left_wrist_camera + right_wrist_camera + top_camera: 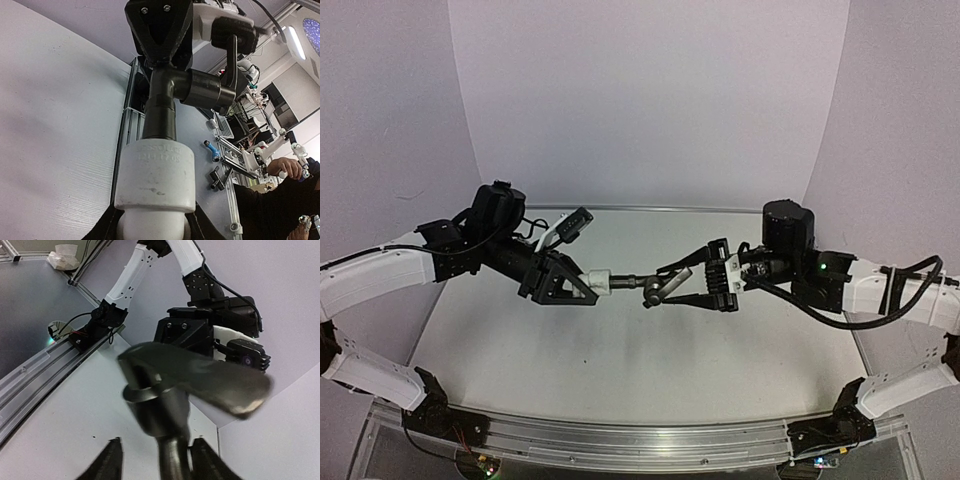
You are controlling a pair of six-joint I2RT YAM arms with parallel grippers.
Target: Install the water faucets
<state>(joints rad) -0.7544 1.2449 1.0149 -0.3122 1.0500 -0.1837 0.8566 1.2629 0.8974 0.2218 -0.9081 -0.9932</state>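
Jaws of the left gripper (152, 232) are clamped on the fitting (155, 170); the right gripper's (157, 462) are closing.
The tap (167, 105), seated in the fitting, is straddled by them.

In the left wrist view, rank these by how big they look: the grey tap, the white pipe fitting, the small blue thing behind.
1. Tap and white pipe fitting: about alike; the fitting sits nearer the camera, so no ranking.
2. Blue thing: smallest, but far off.
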